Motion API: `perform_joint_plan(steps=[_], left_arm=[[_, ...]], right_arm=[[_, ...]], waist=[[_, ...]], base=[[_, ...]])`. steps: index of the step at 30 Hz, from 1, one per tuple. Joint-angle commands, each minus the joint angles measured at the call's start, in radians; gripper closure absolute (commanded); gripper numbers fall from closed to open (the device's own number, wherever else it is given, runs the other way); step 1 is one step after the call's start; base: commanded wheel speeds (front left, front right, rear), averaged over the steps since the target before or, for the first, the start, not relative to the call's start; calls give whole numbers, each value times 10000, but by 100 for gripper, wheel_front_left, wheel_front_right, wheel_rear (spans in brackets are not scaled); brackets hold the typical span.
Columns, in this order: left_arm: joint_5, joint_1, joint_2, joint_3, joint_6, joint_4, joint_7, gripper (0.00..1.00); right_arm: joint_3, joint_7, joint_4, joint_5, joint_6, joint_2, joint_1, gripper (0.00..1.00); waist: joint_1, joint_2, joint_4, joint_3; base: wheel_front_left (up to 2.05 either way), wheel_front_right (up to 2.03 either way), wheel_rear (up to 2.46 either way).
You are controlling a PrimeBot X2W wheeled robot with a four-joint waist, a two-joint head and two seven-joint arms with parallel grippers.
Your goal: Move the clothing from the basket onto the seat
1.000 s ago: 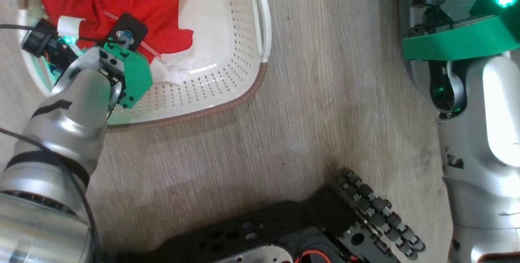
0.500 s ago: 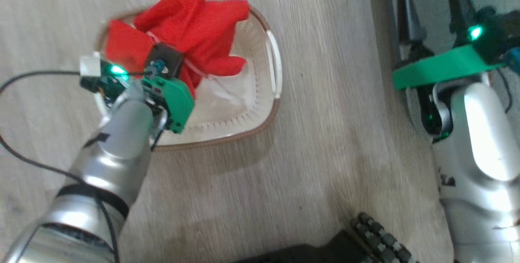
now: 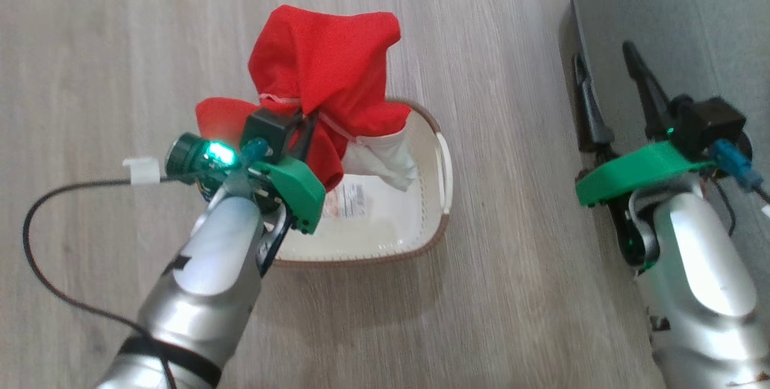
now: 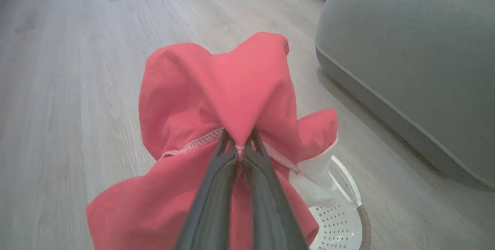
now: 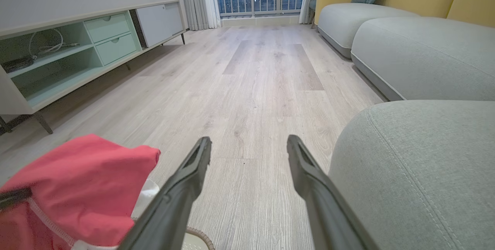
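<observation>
The red clothing (image 3: 325, 70) with white trim hangs in a bunch above the cream basket (image 3: 428, 238), its lower white part clear of the rim. My left gripper (image 3: 308, 124) is shut on a fold of the clothing (image 4: 216, 87), and its tips (image 4: 238, 138) pinch the fabric at the trim. The basket (image 4: 348, 211) stands on the floor below, with a sticker showing on its bottom. My right gripper (image 3: 603, 55) is open and holds nothing, hovering at the edge of the grey-green seat (image 3: 692, 10). In the right wrist view the right gripper (image 5: 248, 140) has the seat (image 5: 417, 165) to its right and the clothing (image 5: 77, 176) to its left.
The basket sits on a pale wood floor (image 3: 511, 166), left of the seat. A black cable (image 3: 36, 238) loops off my left arm. Further off are more grey sofa cushions (image 5: 425, 56) with yellow backs and a low pale-green cabinet (image 5: 77, 49) along the wall.
The head camera has risen and shifted. My left gripper has lifted the red clothing up out of the basket, uncovering the basket's floor and sticker. The right gripper stays open.
</observation>
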Motion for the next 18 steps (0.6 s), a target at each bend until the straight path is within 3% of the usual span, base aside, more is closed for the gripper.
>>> perform_joint_plan(steps=[1, 18], left_arm=[[-82, 91, 90, 361, 96, -563, -136, 100], [-285, 1736, 34, 776, 321, -3612, -137, 100]], right_arm=[[176, -65, -227, 59, -4, -89, 179, 0], [298, -65, 433, 367, -4, -138, 1580, 0]], waist=[[2, -1, 441, -803], [2, -1, 842, -3104]], base=[[0, 0, 0], [0, 0, 0]])
